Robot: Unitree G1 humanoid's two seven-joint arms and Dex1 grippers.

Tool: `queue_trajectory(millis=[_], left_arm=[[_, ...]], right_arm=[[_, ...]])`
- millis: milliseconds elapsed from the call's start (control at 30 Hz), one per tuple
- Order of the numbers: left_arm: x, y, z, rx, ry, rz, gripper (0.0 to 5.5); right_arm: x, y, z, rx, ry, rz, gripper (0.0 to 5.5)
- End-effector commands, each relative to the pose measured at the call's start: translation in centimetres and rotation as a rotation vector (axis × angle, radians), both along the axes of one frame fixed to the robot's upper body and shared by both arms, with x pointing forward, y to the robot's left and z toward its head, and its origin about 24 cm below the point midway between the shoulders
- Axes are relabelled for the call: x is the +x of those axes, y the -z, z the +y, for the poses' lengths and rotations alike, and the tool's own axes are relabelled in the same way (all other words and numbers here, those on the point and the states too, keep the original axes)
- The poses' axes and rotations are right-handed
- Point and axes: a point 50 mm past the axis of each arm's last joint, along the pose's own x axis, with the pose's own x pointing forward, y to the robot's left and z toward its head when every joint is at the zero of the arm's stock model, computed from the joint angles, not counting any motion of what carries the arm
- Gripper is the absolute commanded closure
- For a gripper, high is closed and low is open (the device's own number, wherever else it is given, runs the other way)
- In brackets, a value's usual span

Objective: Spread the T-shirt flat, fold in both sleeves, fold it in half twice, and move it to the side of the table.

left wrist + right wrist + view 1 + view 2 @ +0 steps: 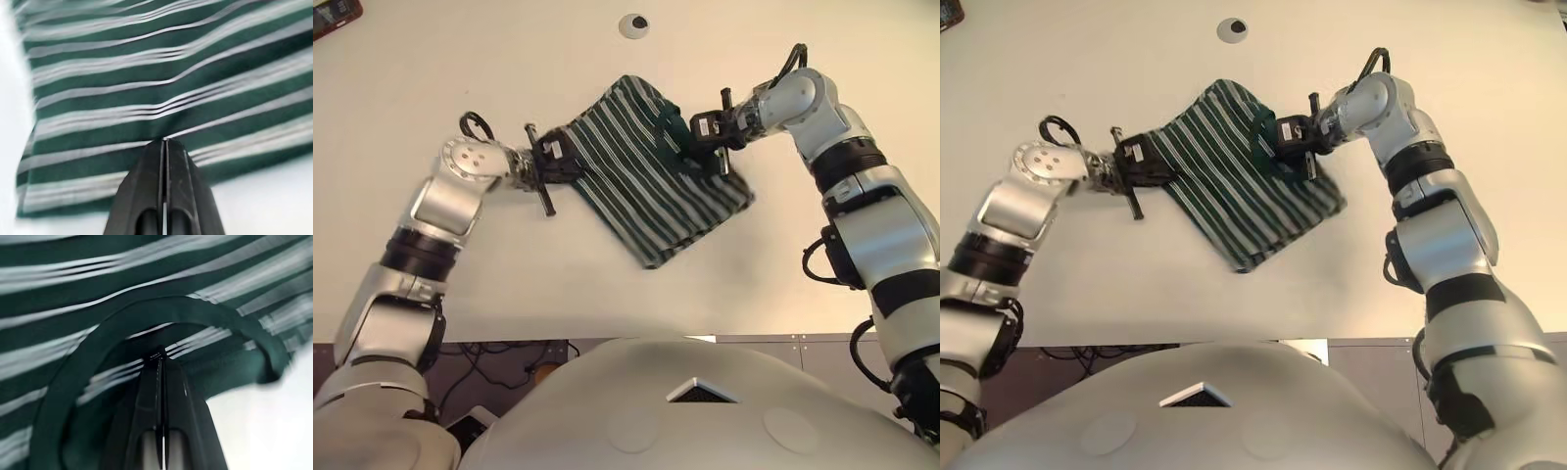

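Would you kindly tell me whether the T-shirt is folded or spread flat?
Folded: the T-shirt forms a compact striped rectangle, with no sleeves sticking out and the collar at one edge.

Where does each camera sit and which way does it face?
Left eye view: head, facing down at table, T-shirt; left arm, right arm show.
Right eye view: head, same scene, both arms.
Left wrist view: left wrist, along shut left gripper onto stripes.
Right wrist view: right wrist, along shut right gripper onto collar.
Shared: T-shirt.

No text, label, number or sign can be read anywhere.
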Motion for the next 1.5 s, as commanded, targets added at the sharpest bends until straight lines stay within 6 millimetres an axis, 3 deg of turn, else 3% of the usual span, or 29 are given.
queue_trajectory(millis=[33,100,200,300,400,467,567,767,1067,1200,1333,1500], left_arm=[[3.4,0.6,-0.2,0.013,-0.164,-0.099,5.49],[3.5,-0.5,-0.6,-0.096,-0.162,-0.153,5.49],[1.7,-2.5,1.6,-0.226,-0.201,-0.244,5.5],[-3.2,-3.3,4.7,-0.152,-0.143,-0.264,5.06],[-8.2,-3.1,6.5,-0.058,-0.077,-0.154,4.64],[-10.7,-2.8,6.4,0.02,0.004,-0.098,4.38],[-12.4,-1.7,5.6,0.164,0.145,-0.062,4.02],[-13.6,0.4,3.3,0.193,0.262,-0.024,4.02],[-13.0,0.8,2.0,0.219,0.352,-0.067,4.02],[-12.9,1.0,0.7,0.215,0.432,-0.089,4.02],[-12.7,1.4,0.5,0.239,0.479,-0.104,4.61],[-13.2,1.0,0.5,0.156,0.431,-0.013,5.36]], right_arm=[[-3.0,3.1,2.5,0.116,0.024,0.171,5.5],[-1.9,1.7,3.0,0.243,0.133,0.063,5.5],[-0.6,-2.0,1.4,0.502,0.328,-0.005,5.28],[-4.1,-3.2,-2.1,0.486,0.273,-0.01,4.84],[-8.8,-2.7,-4.2,0.356,0.167,0.094,4.36],[-11.4,-2.2,-5.1,0.279,0.12,0.179,4.08],[-12.4,-1.8,-4.7,0.266,0.103,0.193,3.49],[-11.8,0.1,-2.1,0.246,0.031,0.022,3.49],[-12.7,2.6,-2.0,0.095,-0.182,-0.067,3.49],[-12.5,3.7,-2.0,0.039,-0.199,-0.084,4.13],[-12.1,4.0,-1.9,0.047,-0.152,-0.082,4.89],[-11.8,2.2,-1.6,0.183,-0.029,0.1,5.5]])
